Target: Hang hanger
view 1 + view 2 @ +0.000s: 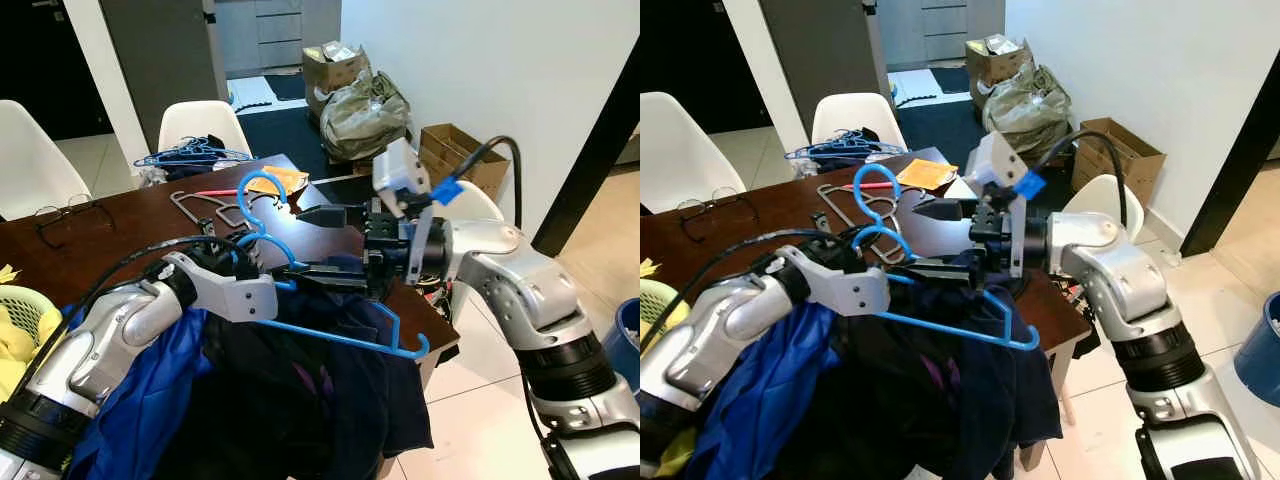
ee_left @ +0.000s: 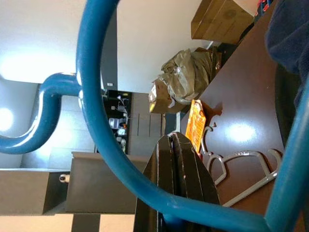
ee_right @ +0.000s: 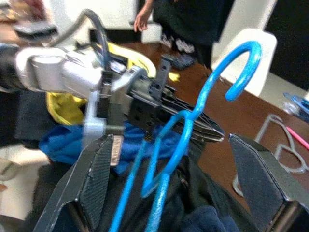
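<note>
Left eye view: our left tool (image 1: 244, 237) pinches the blue hanger (image 1: 330, 335) at its neck, hook up, bar running rightward over dark clothes (image 1: 330, 400). Our right tool (image 1: 340, 240) gapes wide just beyond it.

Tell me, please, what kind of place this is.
Probably a dining area in a home: a brown wooden table with white chairs, and cardboard boxes by the wall. The left gripper holds a blue hanger there.

A bright blue hanger (image 1: 330, 335) was seen over dark navy clothing (image 1: 330, 400). A dark brown table (image 1: 110, 225) and white chairs (image 1: 203, 125) were noted.
</note>
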Controlling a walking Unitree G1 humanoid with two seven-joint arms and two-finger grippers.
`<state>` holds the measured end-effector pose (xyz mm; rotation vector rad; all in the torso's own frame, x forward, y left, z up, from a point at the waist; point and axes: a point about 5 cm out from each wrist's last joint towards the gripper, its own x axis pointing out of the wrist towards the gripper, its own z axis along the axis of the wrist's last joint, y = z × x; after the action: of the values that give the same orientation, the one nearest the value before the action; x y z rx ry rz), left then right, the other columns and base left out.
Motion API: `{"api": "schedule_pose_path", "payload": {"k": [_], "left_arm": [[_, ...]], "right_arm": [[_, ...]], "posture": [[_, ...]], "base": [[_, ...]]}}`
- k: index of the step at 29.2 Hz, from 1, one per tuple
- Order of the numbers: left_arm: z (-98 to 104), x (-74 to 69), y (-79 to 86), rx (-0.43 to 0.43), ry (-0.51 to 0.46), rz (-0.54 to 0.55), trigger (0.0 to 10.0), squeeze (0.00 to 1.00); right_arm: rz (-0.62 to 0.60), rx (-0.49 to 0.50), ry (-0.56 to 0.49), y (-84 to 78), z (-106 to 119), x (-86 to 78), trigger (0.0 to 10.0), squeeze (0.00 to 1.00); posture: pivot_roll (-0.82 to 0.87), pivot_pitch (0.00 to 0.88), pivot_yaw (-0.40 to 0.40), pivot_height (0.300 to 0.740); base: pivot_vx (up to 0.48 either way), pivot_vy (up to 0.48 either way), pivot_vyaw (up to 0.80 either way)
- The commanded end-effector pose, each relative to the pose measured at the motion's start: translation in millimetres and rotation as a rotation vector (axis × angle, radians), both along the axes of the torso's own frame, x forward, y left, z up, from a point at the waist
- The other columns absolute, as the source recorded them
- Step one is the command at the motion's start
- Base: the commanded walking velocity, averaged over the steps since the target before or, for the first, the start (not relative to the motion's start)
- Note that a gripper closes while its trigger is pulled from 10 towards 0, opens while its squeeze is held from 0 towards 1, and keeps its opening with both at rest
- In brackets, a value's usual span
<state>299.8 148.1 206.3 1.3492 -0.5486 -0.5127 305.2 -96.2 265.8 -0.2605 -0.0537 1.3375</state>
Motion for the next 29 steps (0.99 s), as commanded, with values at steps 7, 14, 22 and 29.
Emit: {"api": "schedule_pose_path", "payload": {"k": [7,14,22,29], "left_arm": [[1.1,-1.1,-11.5,0.013,-0.038,-0.038,10.0,0.0],[-1.2,-3.1,-24.8,0.017,-0.057,-0.072,10.0,0.0],[-2.4,-3.5,-28.9,0.046,-0.073,-0.089,10.0,0.0],[-2.5,-4.1,-30.0,0.053,-0.081,-0.09,10.0,0.0]], "right_arm": [[-0.081,-0.081,0.011,1.1,-5.4,6.2,10.0,0.0],[-0.193,-0.066,0.077,4.6,-7.6,15.4,10.0,0.0],[-0.175,-0.162,0.151,5.6,-25.3,9.6,4.2,0.0],[-0.13,-0.201,0.175,6.7,-32.5,2.3,2.9,0.0]], "posture": [[0.03,0.0,0.012,0.74],[0.03,0.0,0.012,0.74],[0.03,0.0,0.007,0.74],[0.03,0.0,0.003,0.74]], "base": [[0.0,0.0,0.0],[0.0,0.0,0.0],[0.0,0.0,0.0],[0.0,0.0,0.0]]}}
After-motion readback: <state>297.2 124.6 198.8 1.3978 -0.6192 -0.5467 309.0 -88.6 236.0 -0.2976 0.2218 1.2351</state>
